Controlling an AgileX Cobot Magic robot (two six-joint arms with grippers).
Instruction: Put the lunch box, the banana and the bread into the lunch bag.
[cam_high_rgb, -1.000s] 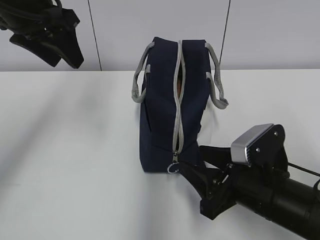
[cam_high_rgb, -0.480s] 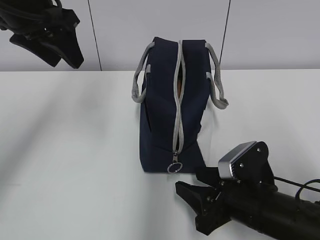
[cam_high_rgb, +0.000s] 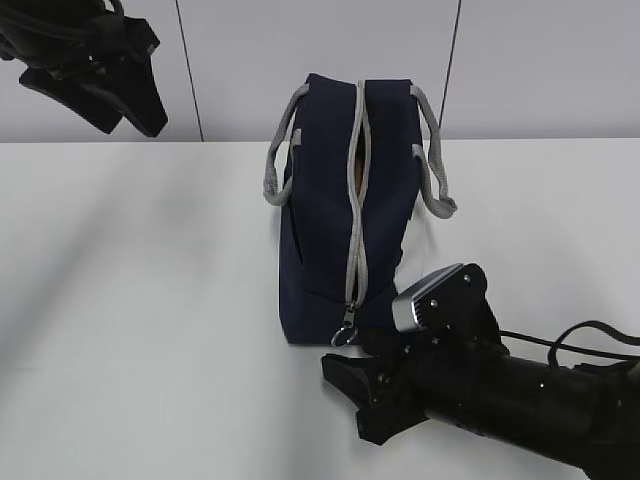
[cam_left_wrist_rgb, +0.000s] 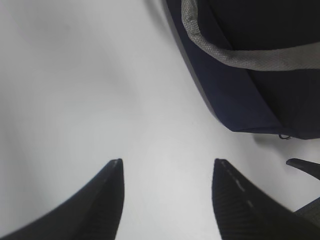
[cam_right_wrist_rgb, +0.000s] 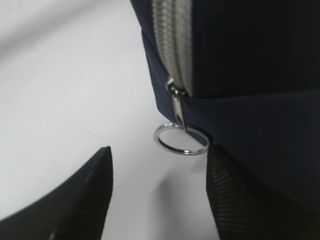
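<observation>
The navy lunch bag (cam_high_rgb: 325, 230) stands in the middle of the white table, its grey zipper (cam_high_rgb: 355, 200) running over the top and down the near end. The slider and ring pull (cam_high_rgb: 343, 335) hang low at that end. A thin brownish sliver shows in a gap of the zipper near the top. The lunch box, the banana and the bread are hidden. My right gripper (cam_right_wrist_rgb: 160, 150) is open just in front of the ring pull (cam_right_wrist_rgb: 181, 140), with its right finger (cam_right_wrist_rgb: 235, 195) close against the bag (cam_right_wrist_rgb: 250, 75). My left gripper (cam_left_wrist_rgb: 167, 162) is open and empty, raised at the far left (cam_high_rgb: 130, 105).
Two grey strap handles (cam_high_rgb: 432, 165) droop over the bag's sides; one (cam_left_wrist_rgb: 240, 55) shows in the left wrist view. Bare white table (cam_high_rgb: 140, 300) spreads to the left and front. A grey panelled wall (cam_high_rgb: 550, 60) closes the back. A cable (cam_high_rgb: 590, 335) trails from the right arm.
My right gripper drew back from the bag's near right corner, then shifted left to sit in front of the ring pull. The left arm and the bag have not moved.
</observation>
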